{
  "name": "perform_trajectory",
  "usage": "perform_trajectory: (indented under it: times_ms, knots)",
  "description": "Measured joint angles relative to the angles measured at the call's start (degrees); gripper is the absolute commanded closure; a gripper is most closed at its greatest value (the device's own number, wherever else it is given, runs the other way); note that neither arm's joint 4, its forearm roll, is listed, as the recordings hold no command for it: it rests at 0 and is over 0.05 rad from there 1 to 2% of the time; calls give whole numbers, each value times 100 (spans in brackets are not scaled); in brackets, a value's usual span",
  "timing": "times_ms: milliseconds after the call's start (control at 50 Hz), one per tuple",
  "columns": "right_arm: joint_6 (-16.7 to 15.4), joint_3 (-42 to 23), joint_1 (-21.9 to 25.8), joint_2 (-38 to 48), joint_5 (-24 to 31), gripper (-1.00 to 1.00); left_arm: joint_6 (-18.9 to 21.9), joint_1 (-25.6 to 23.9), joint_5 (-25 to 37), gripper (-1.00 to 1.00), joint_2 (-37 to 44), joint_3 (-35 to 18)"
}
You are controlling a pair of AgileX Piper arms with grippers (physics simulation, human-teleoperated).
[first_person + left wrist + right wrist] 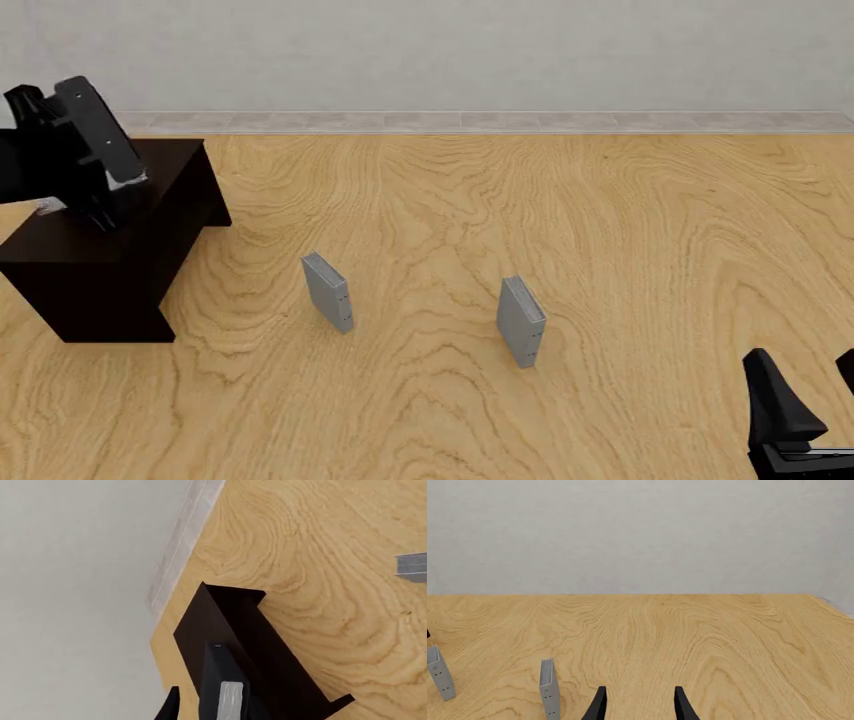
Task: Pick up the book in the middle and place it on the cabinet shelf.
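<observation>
Over the cabinet (100,255) my left tool (83,170) grips the book (96,130) by its covers, a stiff, weighty slab likely to slip; my right tool (638,705) idles unclenched.

The matte black left gripper (60,150) is a blocky, angular mass — flat facets, hard edges, no cables or markings visible. The matte black right gripper (807,400) shows tapered, blade-like fingers (599,706) that narrow to slim tips — smooth, plain surfaces, and no screws can be made out
</observation>
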Motion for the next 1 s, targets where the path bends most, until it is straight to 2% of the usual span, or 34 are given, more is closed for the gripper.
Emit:
perform_trajectory:
  times_ms: [380, 760, 1000]
  knots:
    - [0, 0, 0, 0, 0, -100, -565, -642, 712, -100, -628, -208]
    - [0, 0, 0, 0, 0, -100, -883, -996, 945, -100, -857, -320]
    - [0, 0, 0, 0, 0, -100, -1372, -1395, 960, -100, -957, -357]
